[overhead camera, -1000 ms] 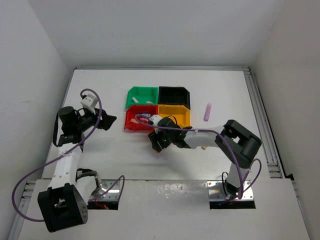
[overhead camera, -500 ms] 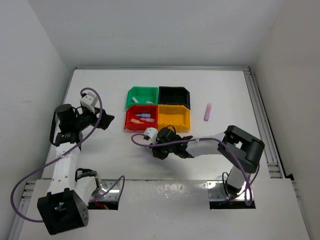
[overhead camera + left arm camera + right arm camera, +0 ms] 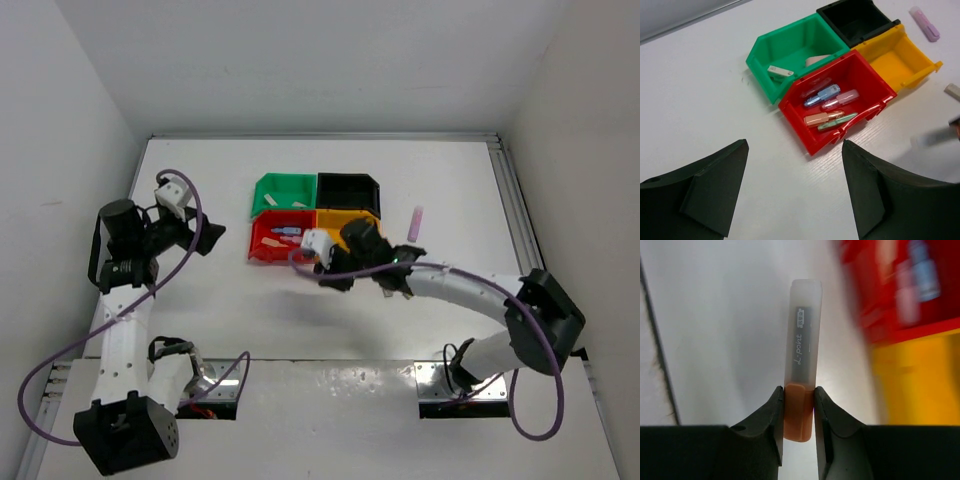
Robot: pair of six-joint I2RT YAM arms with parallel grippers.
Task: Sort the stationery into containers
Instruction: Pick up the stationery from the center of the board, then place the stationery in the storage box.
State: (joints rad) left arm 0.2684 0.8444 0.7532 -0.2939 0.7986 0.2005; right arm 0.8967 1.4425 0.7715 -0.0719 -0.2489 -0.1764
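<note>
1. The top view is the only one that shows us both whole arms. The left arm (image 3: 125, 310) stands tall at the left of the desk (image 3: 420, 170) and bends so its left claw (image 3: 208, 236) points right, toward the bins.
2. The left wrist view shows us the left claw wide open, holding nothing.
3. That view looks best into the bins. Blue, pink, orange and green sticks (image 3: 827, 92) lie in the red bin (image 3: 815, 142), and two little blocks (image 3: 780, 72) lie in the green bin (image 3: 760, 62).
4. The right arm (image 3: 470, 290) reaches left, to the front of the red bin and the yellow bin (image 3: 920, 70).
5. Its own view shows us the right claw (image 3: 798, 400) pinched tight on the orange end of a clear stick (image 3: 802, 330), over the desk.
6. A pink stick (image 3: 415, 222) lies on the desk, right of the yellow bin.
</note>
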